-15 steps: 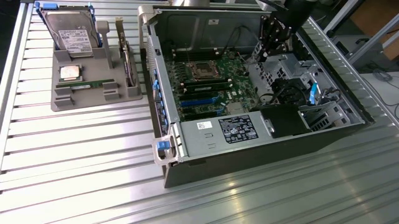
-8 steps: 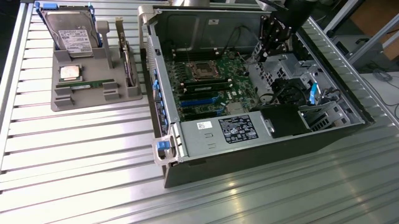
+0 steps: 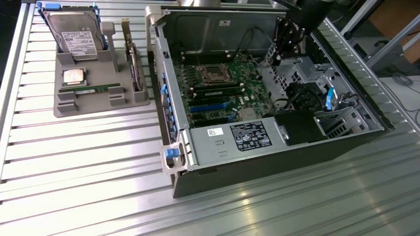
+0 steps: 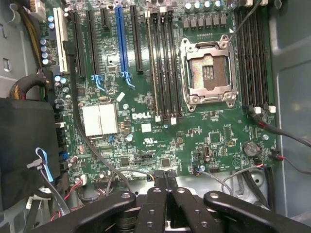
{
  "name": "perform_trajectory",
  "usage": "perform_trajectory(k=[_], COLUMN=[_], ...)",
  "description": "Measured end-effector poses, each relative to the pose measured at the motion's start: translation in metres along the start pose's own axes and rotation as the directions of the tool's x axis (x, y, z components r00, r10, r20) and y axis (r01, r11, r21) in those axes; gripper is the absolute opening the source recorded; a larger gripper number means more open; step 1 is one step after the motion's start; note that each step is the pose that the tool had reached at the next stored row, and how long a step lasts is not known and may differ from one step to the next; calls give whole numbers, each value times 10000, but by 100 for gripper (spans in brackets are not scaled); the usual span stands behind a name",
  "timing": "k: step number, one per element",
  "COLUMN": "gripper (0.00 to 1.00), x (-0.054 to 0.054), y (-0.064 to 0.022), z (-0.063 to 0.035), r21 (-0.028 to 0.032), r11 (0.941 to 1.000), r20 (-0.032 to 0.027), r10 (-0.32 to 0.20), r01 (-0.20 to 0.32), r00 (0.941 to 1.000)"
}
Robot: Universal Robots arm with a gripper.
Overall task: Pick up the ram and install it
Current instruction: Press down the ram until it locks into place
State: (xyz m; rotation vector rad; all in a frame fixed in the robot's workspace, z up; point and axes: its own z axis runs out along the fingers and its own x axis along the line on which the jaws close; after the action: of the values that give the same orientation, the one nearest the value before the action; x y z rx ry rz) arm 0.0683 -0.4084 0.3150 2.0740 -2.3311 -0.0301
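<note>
1. Open computer case (image 3: 262,162) lies on its side on the slatted metal table (image 3: 85,162), its green Dell motherboard (image 4: 160,141) exposed.
2. The arm hangs over the case's far end in the exterior view, gripper (image 4: 166,187) above the board's edge in the wrist view.
3. Its fingers (image 4: 156,194) are pressed together, holding nothing.
4. Grey parts holder (image 3: 98,93) sits beside the case, toward the exterior view's left, with the hard drive (image 3: 74,35) propped in its far slot.
5. The empty CPU socket (image 4: 208,72) sits between memory slots.
6. Square silver processor (image 3: 74,76) rests in the holder.
7. The ram (image 3: 92,90) stands on its long edge in the holder, just in front of the processor, well apart from the gripper.
</note>
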Motion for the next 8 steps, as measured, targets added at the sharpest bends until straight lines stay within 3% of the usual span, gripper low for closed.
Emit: perform_trajectory(k=[5, 8], gripper=[10, 10], x=[0, 0], y=[0, 0], z=[4, 7], r21=[-4, -8], r11=[9961, 9904], r20=[26, 41], r10=[877, 1385], r01=[-877, -1385], r00=[9961, 9904])
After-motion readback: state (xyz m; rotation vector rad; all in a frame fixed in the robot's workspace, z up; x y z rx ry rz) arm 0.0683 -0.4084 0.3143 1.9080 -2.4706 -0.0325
